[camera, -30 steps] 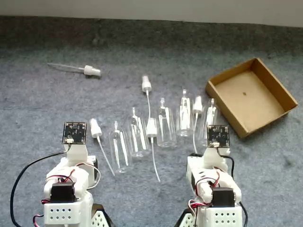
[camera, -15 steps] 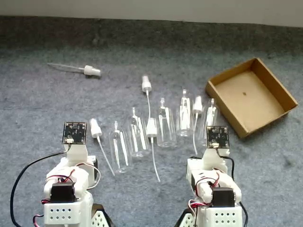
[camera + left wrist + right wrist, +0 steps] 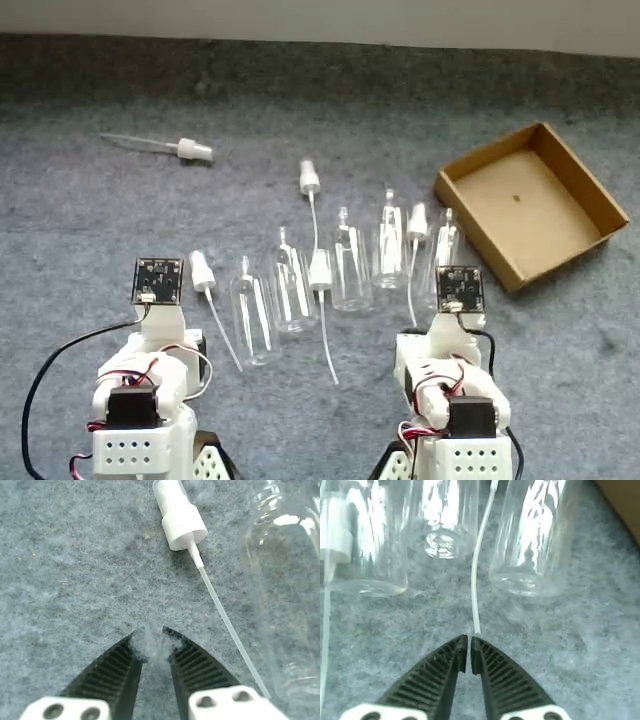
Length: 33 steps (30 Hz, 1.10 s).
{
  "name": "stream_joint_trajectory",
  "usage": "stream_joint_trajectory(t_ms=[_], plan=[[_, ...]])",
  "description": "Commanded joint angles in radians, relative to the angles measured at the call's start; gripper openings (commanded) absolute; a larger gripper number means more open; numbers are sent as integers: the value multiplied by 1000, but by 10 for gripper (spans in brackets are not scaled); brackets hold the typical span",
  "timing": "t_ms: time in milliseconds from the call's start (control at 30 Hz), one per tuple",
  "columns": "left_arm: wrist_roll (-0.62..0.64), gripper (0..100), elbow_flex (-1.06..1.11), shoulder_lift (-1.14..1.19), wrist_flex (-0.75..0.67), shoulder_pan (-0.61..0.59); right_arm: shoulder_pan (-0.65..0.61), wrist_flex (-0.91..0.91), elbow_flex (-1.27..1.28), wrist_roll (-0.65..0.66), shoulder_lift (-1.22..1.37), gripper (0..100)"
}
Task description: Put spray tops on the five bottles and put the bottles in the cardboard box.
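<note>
While both arms sit folded at the near edge, we hold the left gripper (image 3: 150, 639) with jaws slightly apart beside a spray top (image 3: 179, 517), and the right gripper (image 3: 469, 644), jaws together, just short of a dip tube (image 3: 476, 580). The five bottles (image 3: 350, 268) lie uncapped in a row, the cardboard box (image 3: 540, 205) near their right end, open mat (image 3: 300, 90) beyond.

Left arm (image 3: 140, 400), right arm (image 3: 450, 405): white shells, black servos, red wires. Fingers (image 3: 112, 672) black, ribbed; wrist boards (image 3: 158, 281) square, black.
</note>
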Motion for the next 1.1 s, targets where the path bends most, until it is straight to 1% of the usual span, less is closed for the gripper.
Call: stream_joint_trajectory(t_ms=[0, 67, 133, 267, 333, 400, 467, 600, 700, 800, 900, 1067], plan=[[12, 5, 22, -8, 3, -8, 73, -170, 87, 209, -12, 6], [12, 5, 22, -8, 3, -8, 136, -242, 87, 325, -12, 6], [12, 5, 22, -8, 3, -8, 202, -308, 87, 379, -12, 6], [12, 5, 22, -8, 3, -8, 302, -410, 88, 385, -12, 6], [12, 5, 22, -8, 3, -8, 331, -453, 74, 385, -12, 6], [12, 5, 22, -8, 3, -8, 344, -455, 38, 385, -12, 6], [12, 5, 22, -8, 3, -8, 348, -409, -24, 387, -10, 6], [12, 5, 22, -8, 3, -8, 344, -214, -217, 388, -8, 7], [12, 5, 22, -8, 3, -8, 343, -101, -367, 394, -7, 7], [12, 5, 22, -8, 3, -8, 343, -10, -498, 446, 15, 7], [12, 5, 22, -8, 3, -8, 343, 62, -633, 457, 134, 7], [12, 5, 22, -8, 3, -8, 341, 124, -825, 456, 473, 7]])
